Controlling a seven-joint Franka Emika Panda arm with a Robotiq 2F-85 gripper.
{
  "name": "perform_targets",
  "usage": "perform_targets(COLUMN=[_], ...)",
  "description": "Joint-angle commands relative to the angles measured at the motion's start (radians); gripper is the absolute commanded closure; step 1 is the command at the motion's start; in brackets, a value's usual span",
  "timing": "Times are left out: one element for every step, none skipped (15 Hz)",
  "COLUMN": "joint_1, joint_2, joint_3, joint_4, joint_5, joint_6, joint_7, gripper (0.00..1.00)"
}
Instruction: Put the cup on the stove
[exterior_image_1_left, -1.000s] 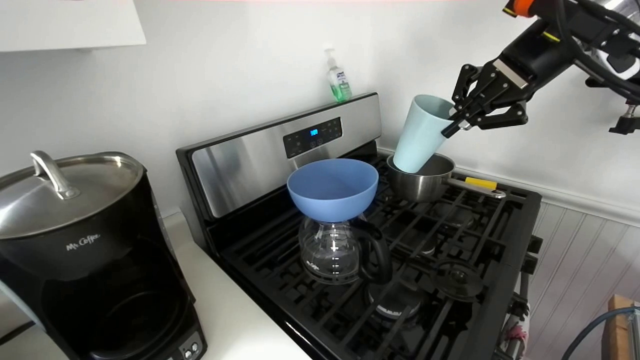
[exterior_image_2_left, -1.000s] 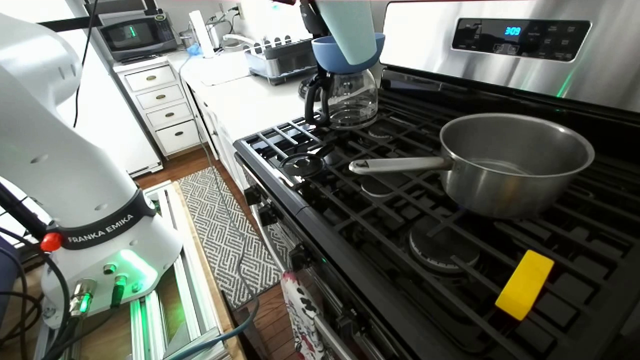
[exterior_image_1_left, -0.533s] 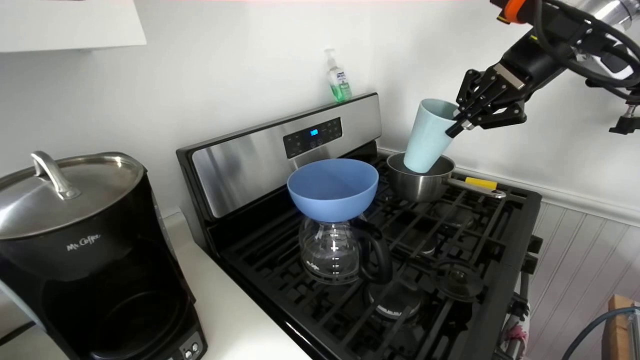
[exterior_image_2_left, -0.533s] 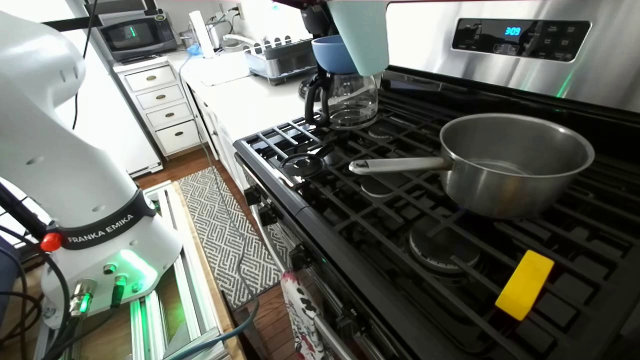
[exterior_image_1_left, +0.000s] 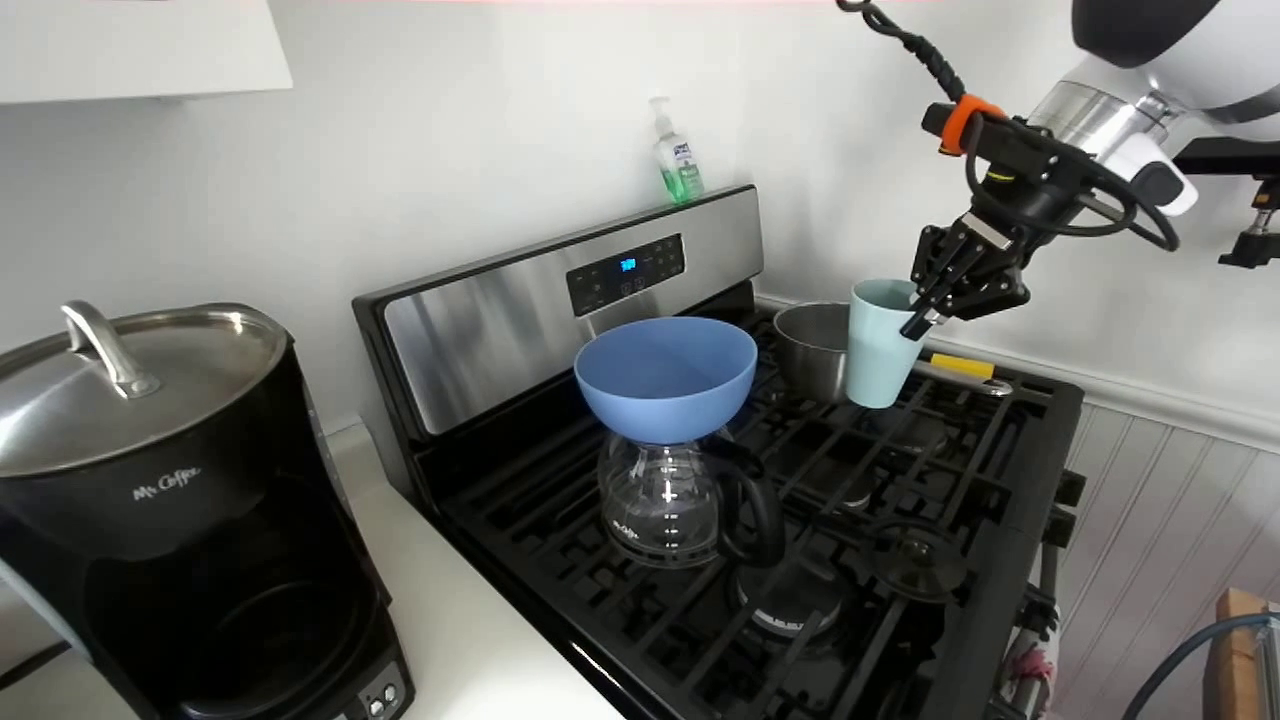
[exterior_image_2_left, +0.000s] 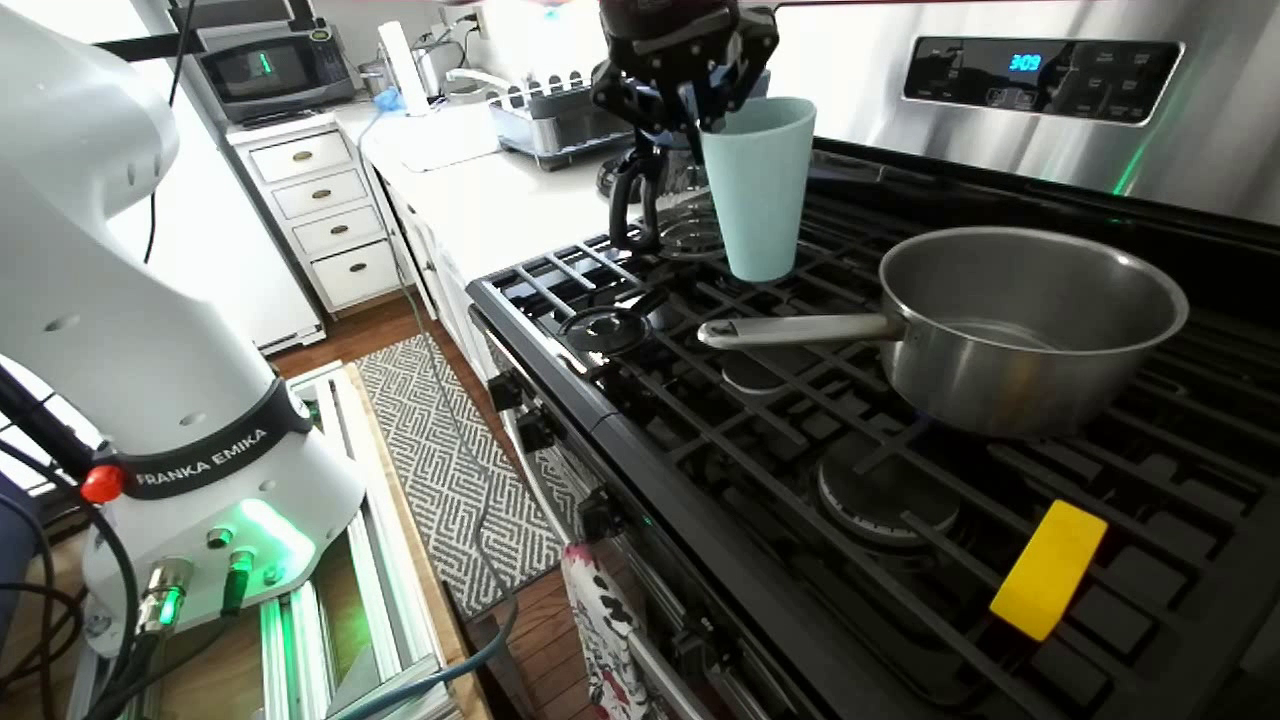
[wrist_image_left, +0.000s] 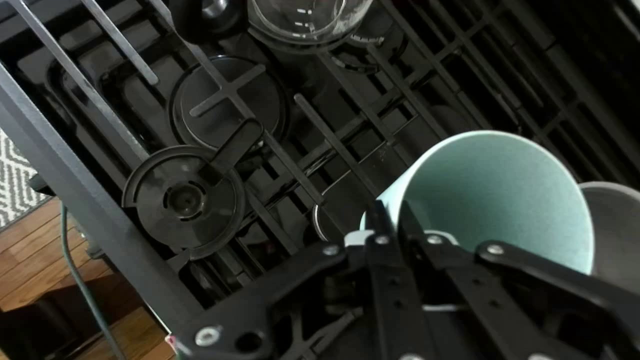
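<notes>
Pale blue-green cup (exterior_image_1_left: 880, 350) hangs over the grates of the stove (exterior_image_2_left: 690, 490), near upright w/ a slight tilt; the jaws are clamped on its wall at the rim, one inside & one outside per wrist view. Cup's pale inner wall shows, btm is out of sight, so contents can't be told. Steel pot (exterior_image_2_left: 1000, 385) stands on the grates near the cup, its inner btm visible in an exterior view, handle reaching toward the stove's front edge. Glass carafe (exterior_image_1_left: 660, 510), also on the grates, bears a wide blue bowl (exterior_image_1_left: 660, 420) on its mouth; bowl's plain inside shows, carafe's contents unclear. Round black disc (wrist_image_left: 185, 200) w/ a tab lies flat near the front edge. Small yellow block (exterior_image_2_left: 1050, 570) lies on the stove apart from the pot. Pump bottle (exterior_image_1_left: 680, 165) w/ green liquid low in it stands atop the back panel (exterior_image_1_left: 480, 350). Black coffee maker (exterior_image_1_left: 180, 560), steel lid (exterior_image_1_left: 200, 370) on top, stands on the white tabletop (exterior_image_1_left: 470, 620) beside the stove.
</notes>
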Motion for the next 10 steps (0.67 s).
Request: perform_targets(joint_1=[0.01, 0.018, 0.027, 0.039, 0.056, 0.071, 0.09, 0.108, 0.122, 0.135], joint_2=[0.137, 0.164, 0.193, 0.216, 0.235, 0.253, 0.266, 0.281, 0.296, 0.309], joint_3=[0.004, 0.001, 0.001, -0.006, -0.016, -0.023, -0.035, -0.044, -0.05, -0.059], joint_4=[0.079, 0.095, 0.112, 0.127, 0.144, 0.16, 0.174, 0.189, 0.202, 0.213], joint_5=[-0.084, -0.105, -0.128, -0.138, -0.136, -0.127, -0.102, -0.084, -0.076, -0.064], joint_6=[0.054, 0.061, 0.07, 0.071, 0.063, 0.059, 0.047, 0.043, 0.039, 0.033], joint_7=[0.113, 0.134, 0.156, 0.166, 0.163, 0.159, 0.139, 0.123, 0.119, 0.109], gripper=[0.99, 0.99, 0.99, 0.99, 0.99, 0.99, 0.99, 0.99, 0.99, 0.99])
